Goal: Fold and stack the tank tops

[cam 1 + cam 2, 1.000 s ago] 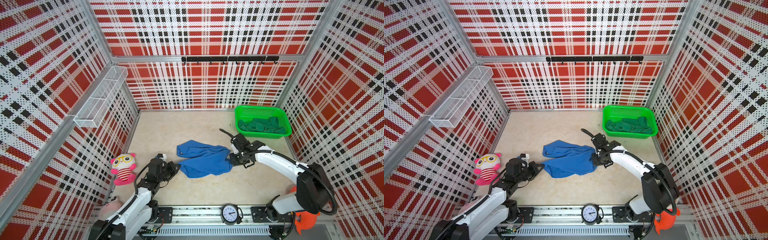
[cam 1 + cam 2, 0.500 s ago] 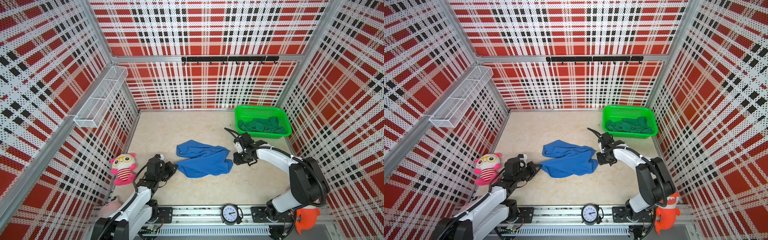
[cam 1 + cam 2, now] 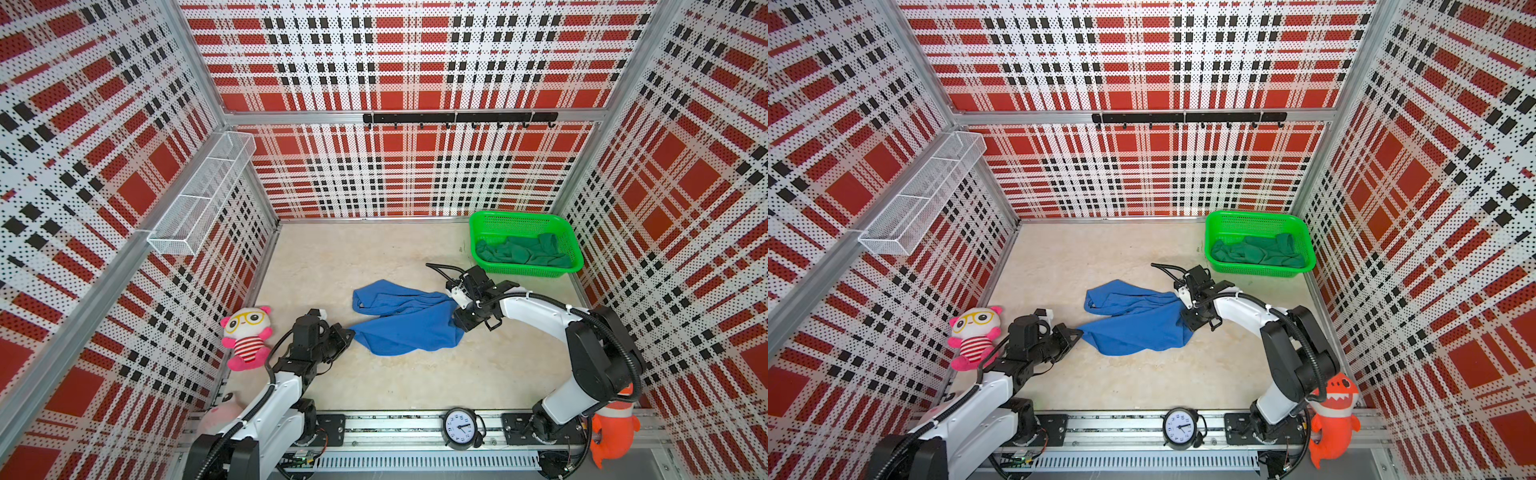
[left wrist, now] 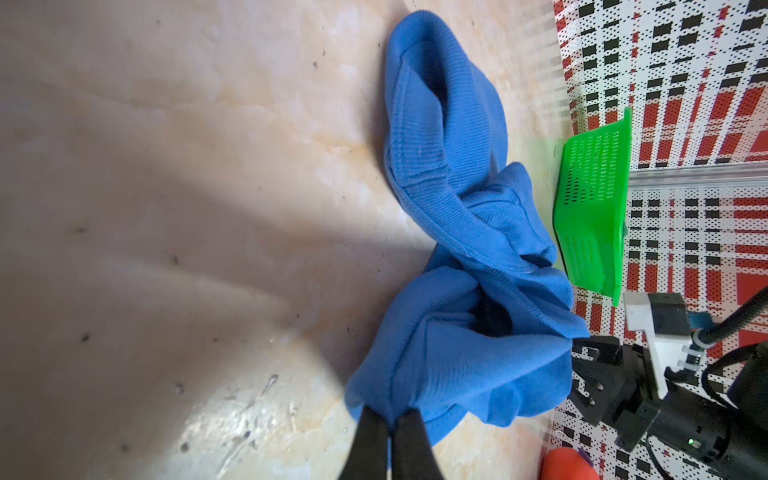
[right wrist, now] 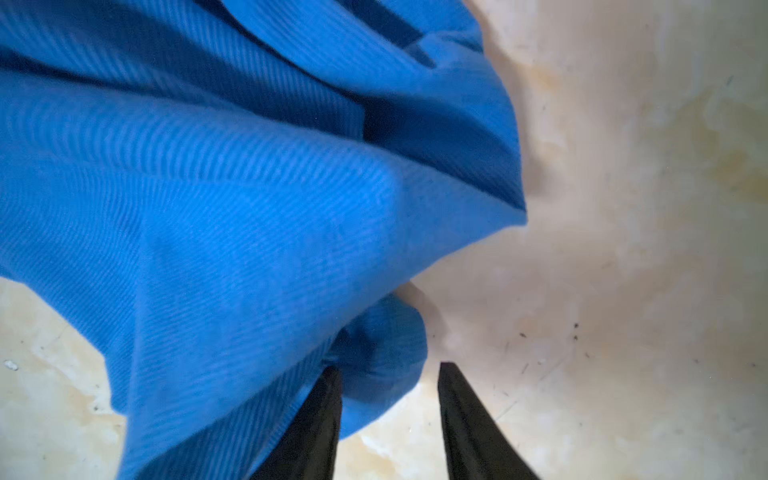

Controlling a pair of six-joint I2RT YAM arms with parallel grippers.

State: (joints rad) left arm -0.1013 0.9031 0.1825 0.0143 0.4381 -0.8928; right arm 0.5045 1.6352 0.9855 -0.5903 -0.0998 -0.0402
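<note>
The royal blue tank top [image 3: 403, 320] [image 3: 1133, 324] lies crumpled mid-floor. My left gripper [image 3: 349, 332] [image 3: 1077, 332] [image 4: 390, 415] is shut on its near-left corner, with cloth pinched between the black fingers. My right gripper [image 3: 455, 309] [image 3: 1185, 307] [image 5: 388, 368] stands open at the cloth's right edge. In the right wrist view a lobe of the blue tank top [image 5: 208, 208] sits between its spread fingers, against one of them. The dark green tank top [image 3: 523, 251] [image 3: 1258, 251] lies bunched in the green basket [image 3: 515, 216] [image 3: 1254, 214] at the back right.
A pink plush toy [image 3: 247, 332] sits by the left wall beside my left arm. A clock [image 3: 459, 428] and an orange shark toy [image 3: 613, 428] stand at the front rail. A wire shelf [image 3: 203, 199] hangs on the left wall, a hook rail [image 3: 457, 118] on the back wall.
My right gripper opened and drew off to the right of the blue cloth, then came back left onto its right edge. The left gripper has kept its hold and hardly moved.
</note>
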